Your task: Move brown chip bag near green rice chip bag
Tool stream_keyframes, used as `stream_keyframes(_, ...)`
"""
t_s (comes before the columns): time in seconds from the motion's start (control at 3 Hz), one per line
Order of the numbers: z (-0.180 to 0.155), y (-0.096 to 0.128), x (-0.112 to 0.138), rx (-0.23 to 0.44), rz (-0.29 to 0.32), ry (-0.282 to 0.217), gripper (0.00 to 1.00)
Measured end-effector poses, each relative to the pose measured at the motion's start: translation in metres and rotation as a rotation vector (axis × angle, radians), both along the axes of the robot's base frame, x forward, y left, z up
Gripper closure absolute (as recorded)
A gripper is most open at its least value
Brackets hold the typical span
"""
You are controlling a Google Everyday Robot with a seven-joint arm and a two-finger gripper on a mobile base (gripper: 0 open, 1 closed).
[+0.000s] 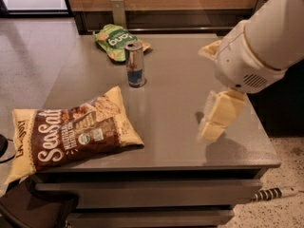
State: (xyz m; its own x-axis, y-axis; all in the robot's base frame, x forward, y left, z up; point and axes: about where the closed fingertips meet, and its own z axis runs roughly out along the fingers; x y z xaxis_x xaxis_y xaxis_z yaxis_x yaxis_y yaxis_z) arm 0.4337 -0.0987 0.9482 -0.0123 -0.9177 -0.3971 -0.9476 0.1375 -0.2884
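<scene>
brown chip bag location: the brown chip bag (71, 134) lay flat at the near-left corner of the table (180, 80). Its left end seemed to hang past the table's left edge.
brown chip bag look: big and puffed, with crinkled film. Dark brown centre, white script "Sea Salt", cream-yellow ends, a chip photo and a small round green seal near the middle.
handling (judged): light for its bulk, soft and air-filled, so it would give under a squeeze. The glossy film was probably slippery. The chips inside were fragile, and a hard clamp on the belly would crush them.
where to grip (judged): the flat cream seal at the right end, which was the end nearest the gripper, or else a pinched ridge of film along the upper long edge. Not the puffy middle.
green rice chip bag: the green rice chip bag (116, 39) was small and flat, at the far-left of the table, well apart from the brown bag.
can: the can (135, 64) stood upright between the two bags, just beside the green one. It looked easy to tip on the way over.
gripper: the gripper (213, 122) hung over the right part of the table below the white arm (256, 46), well apart from the brown bag. It was wide open. It was not on either bag.
task progress (judged): bag not yet grasped.
</scene>
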Motion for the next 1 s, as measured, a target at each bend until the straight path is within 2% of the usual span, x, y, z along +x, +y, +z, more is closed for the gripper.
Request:
stream_keyframes(0.33,-0.031,0.072,-0.002,0.084,0.133,-0.021,0.0)
stream_keyframes(0.67,-0.04,0.105,-0.003,0.109,0.191,-0.032,0.0)
stream_keyframes(1.0,-0.042,0.142,-0.001,0.112,0.235,-0.022,0.0)
